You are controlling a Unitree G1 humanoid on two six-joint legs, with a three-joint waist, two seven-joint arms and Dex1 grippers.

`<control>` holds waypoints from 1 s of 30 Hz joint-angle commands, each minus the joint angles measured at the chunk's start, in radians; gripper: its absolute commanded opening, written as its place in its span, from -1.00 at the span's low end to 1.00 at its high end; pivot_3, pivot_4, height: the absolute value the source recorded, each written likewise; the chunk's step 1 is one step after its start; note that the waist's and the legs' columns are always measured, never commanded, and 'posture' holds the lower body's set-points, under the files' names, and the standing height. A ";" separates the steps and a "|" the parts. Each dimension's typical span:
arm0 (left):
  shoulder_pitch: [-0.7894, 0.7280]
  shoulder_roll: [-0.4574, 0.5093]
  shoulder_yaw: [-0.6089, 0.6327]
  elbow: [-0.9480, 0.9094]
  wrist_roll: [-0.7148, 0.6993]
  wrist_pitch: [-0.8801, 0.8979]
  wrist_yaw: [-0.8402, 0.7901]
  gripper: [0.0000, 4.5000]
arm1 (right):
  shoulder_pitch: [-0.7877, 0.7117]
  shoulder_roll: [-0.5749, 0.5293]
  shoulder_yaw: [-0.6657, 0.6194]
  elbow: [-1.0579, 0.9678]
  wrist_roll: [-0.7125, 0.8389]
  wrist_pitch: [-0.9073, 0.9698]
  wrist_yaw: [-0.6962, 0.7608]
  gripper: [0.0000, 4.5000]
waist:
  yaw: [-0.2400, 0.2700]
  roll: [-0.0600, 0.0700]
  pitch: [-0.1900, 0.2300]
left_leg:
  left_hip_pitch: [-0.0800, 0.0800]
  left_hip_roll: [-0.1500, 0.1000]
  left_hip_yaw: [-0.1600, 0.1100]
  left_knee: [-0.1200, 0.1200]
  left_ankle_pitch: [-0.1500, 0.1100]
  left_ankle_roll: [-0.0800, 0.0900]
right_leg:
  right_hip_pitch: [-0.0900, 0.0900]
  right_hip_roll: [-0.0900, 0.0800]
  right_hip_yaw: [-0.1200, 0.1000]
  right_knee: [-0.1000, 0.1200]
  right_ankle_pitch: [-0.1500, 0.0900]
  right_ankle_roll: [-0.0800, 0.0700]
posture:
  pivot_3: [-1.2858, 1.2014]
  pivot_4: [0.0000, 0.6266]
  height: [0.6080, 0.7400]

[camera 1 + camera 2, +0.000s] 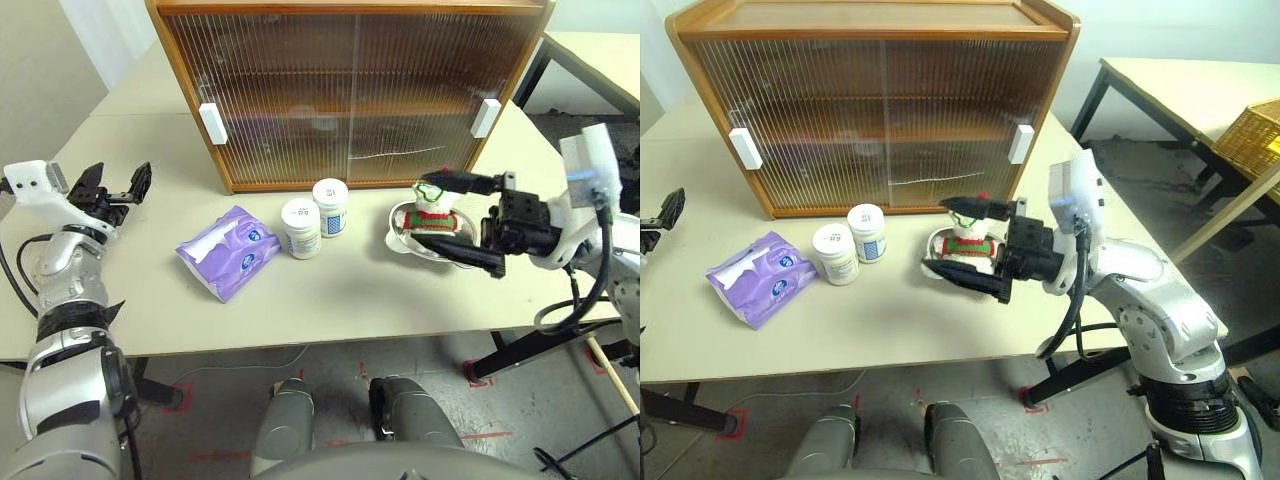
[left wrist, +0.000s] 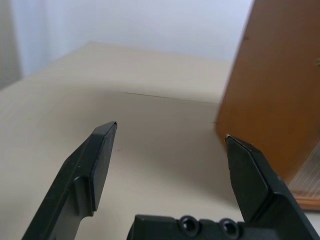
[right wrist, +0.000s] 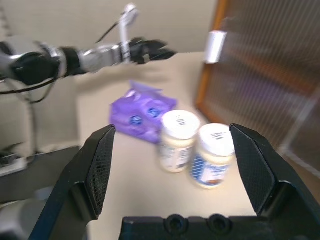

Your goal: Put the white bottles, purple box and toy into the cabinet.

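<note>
- Beige table point(image 1: 330, 300) carrying everything; big wooden cabinet point(image 1: 350, 20) at the far edge, both ribbed sliding doors shut, white handles at the outer ends: left handle point(image 1: 213, 124), right handle point(image 1: 486, 117).
- Nothing inside yet, so all four items still pending; doors are the blocker.
- Purple box point(image 1: 228, 250) lying flat toward the left, in front of the cabinet, well clear of it.
- White bottles point(image 1: 316, 217) upright, side by side and just about touching, between the purple box and the bowl.
- Toy point(image 1: 432, 210) sitting in a shallow steel bowl point(image 1: 405, 243) toward the right.
- Right gripper point(image 1: 466, 222) spread wide, empty, pointing across the table toward the bottles; upper finger over the toy, lower finger by the bowl's front rim. Contact with either: cannot tell.
- Left gripper point(image 1: 112, 184) spread wide, empty, hovering off the left end of the cabinet, near no item.
- Likely step: lining up on a first item, or on a door.
- Suggest sliding a door first: hook the left handle with the left gripper, push toward centre, no squeezing on the ribbed panel.
- If going for a bottle: take the nearer one, straddle the body below the lid, stay level, avoid knocking its neighbour.
- If going for the toy: pinch the plush body, lift straight up, leave the bowl behind.
- Risk: lower right finger dragging the bowl on the sweep.
</note>
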 commanded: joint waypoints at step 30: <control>-0.019 -0.112 -0.083 -0.438 -0.072 0.317 -0.073 -0.52 | -0.057 0.156 0.030 0.134 -0.134 -0.048 0.033 1.00 | 0.139 -0.001 0.000 | -0.012 0.001 0.000 -0.003 0.003 -0.004 | -0.021 0.004 0.005 0.006 -0.003 -0.010 | 0.16 -0.64 1.00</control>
